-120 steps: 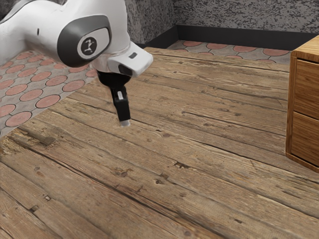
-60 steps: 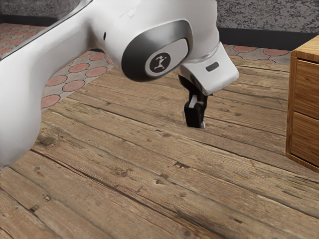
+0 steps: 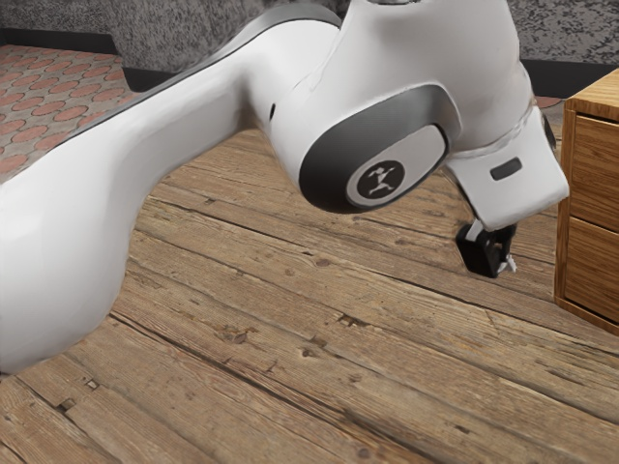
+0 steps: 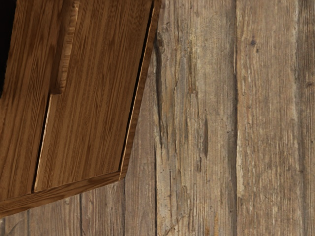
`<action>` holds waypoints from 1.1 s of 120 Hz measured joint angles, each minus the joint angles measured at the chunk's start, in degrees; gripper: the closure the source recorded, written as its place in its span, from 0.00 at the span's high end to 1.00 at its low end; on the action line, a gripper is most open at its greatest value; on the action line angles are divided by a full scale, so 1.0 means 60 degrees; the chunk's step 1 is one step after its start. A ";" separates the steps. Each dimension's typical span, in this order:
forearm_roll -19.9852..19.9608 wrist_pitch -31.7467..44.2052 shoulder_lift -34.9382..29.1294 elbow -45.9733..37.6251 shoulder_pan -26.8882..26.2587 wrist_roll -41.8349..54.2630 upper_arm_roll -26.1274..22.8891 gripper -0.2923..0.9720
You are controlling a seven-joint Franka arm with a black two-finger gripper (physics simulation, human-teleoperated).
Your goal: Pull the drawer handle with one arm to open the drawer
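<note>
A wooden drawer cabinet (image 3: 592, 213) stands at the exterior view's right edge, with an upper drawer front (image 3: 596, 169) and a lower one (image 3: 592, 269). My black gripper (image 3: 488, 259) hangs low over the plank table, a short way from the cabinet on the exterior view's left. It is open and holds nothing. In the wrist view the cabinet's front (image 4: 93, 98) slants across one corner, and a narrow wooden bar handle (image 4: 64, 49) runs along it. Nothing touches the handle.
The table (image 3: 290, 367) is made of rough wooden planks, which also run beside the cabinet in the wrist view (image 4: 221, 123). My white arm (image 3: 193, 193) spans the exterior view. Behind are a tiled floor (image 3: 58, 68) and a dark wall base.
My arm has swung toward the exterior view's right, carrying the gripper from the table's left-middle to just beside the cabinet. The cabinet has not moved.
</note>
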 joint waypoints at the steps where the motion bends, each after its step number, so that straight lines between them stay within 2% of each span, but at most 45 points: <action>1: 0.0000 0.0098 0.0048 0.0003 -0.0002 0.0012 -0.0024 0.75; 34: 0.0117 0.2504 0.0831 0.0153 -0.0142 0.0441 -0.0480 0.75; 42: 0.0758 0.2547 0.0867 0.0160 -0.0601 0.0656 -0.0604 0.75; 52: 0.1448 0.2435 0.0889 0.0163 -0.1315 0.0877 -0.0188 0.75; 69: 0.1986 0.3093 0.1497 0.0472 -0.1385 0.1153 -0.0033 0.75; 104: 0.2218 0.4680 0.2107 0.0849 -0.1364 0.1530 0.0009 0.75; 132: 0.2185 0.5245 0.2772 0.1283 -0.1213 0.1716 0.0594 0.75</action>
